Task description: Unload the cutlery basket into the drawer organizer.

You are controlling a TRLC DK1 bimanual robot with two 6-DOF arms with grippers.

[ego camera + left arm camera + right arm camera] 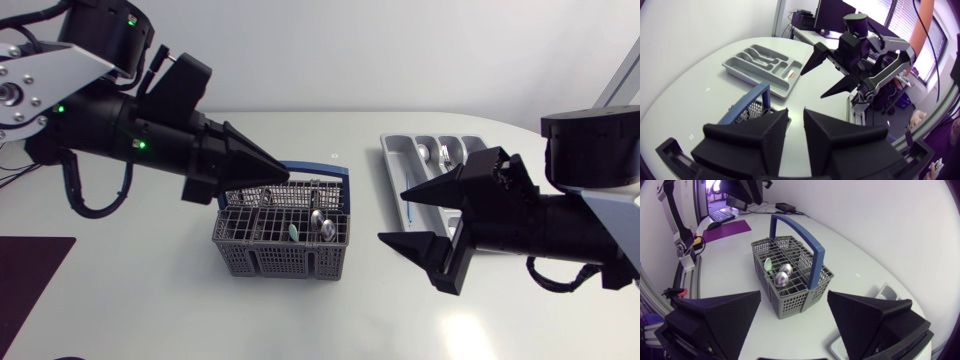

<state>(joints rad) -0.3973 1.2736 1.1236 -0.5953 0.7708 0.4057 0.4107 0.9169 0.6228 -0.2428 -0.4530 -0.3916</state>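
Note:
The grey cutlery basket with a blue handle stands mid-table. Two metal spoons and a pale green utensil stand in it. My left gripper hangs over the basket's far rim. In the left wrist view its fingers stand a narrow gap apart with nothing between them, so it counts as open. My right gripper is wide open and empty, between the basket and the grey drawer organizer. Ahead of the right gripper are the basket and its spoons.
The organizer lies at the table's far right and holds some metal cutlery and a blue-tipped piece. A dark purple mat lies at the left front edge. The white tabletop spreads in front of the basket.

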